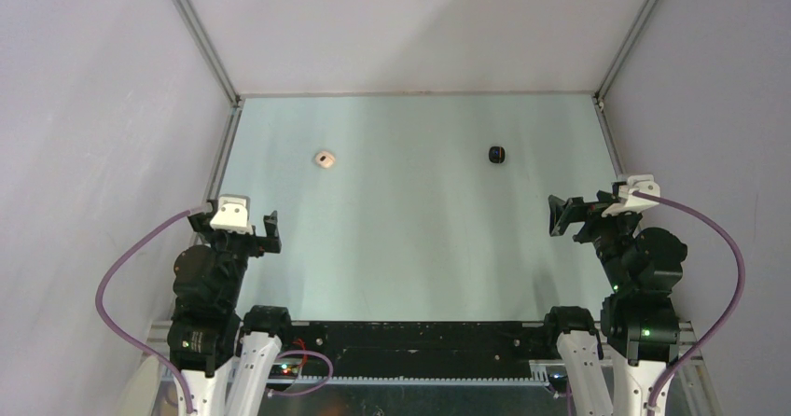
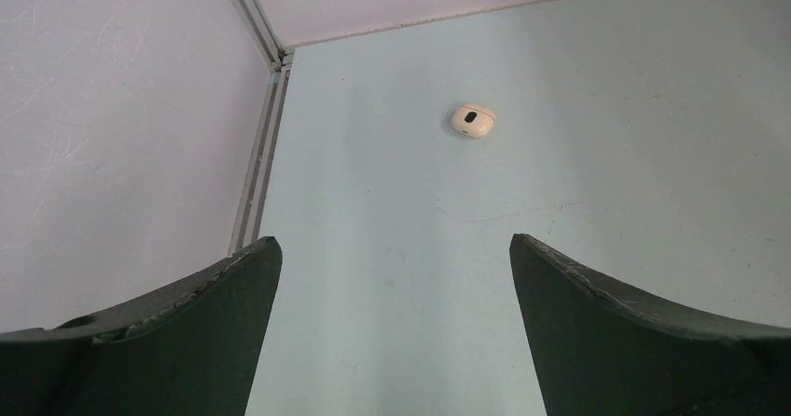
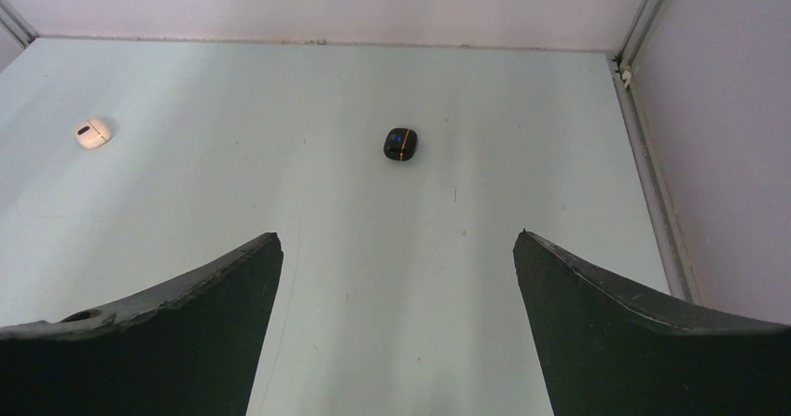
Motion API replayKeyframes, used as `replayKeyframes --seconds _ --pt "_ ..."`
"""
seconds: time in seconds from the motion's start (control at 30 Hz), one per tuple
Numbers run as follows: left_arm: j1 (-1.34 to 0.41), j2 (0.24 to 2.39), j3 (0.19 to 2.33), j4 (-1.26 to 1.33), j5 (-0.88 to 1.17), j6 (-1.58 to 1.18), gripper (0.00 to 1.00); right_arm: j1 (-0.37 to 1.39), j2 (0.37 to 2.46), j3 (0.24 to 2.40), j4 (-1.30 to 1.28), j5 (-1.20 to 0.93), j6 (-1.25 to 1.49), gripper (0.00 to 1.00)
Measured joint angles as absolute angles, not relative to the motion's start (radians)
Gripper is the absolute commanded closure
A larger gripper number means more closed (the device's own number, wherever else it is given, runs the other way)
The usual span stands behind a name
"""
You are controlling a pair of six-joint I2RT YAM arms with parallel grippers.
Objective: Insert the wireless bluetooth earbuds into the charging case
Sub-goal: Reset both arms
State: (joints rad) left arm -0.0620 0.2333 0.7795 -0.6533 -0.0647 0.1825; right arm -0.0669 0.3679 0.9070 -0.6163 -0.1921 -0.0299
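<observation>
A pale mint-green matte tabletop (image 1: pixel 410 239) sits enclosed by 3 plain lilac-white wall panels (image 1: pixel 410 24): back, left and right. 2 grey aluminium corner rails (image 1: pixel 199 34) rise from the back corners. Light falls soft and even; faint scuffs mark the surface.

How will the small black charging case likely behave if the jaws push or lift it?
The black charging case looks rounded and pebble-like, so a push may slide or spin it on the smooth table rather than tip it. Its smooth-looking shell could slip between the jaws. It seems rigid and, being small, probably light.
</observation>
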Motion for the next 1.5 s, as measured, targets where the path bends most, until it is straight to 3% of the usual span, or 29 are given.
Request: replayKeyframes --seconds 1.5 --pt "-0.057 0.234 0.760 -0.645 -0.104 0.165 0.01 -0.054 0.368 0.903 -0.619 -0.226 -0.040 0.01"
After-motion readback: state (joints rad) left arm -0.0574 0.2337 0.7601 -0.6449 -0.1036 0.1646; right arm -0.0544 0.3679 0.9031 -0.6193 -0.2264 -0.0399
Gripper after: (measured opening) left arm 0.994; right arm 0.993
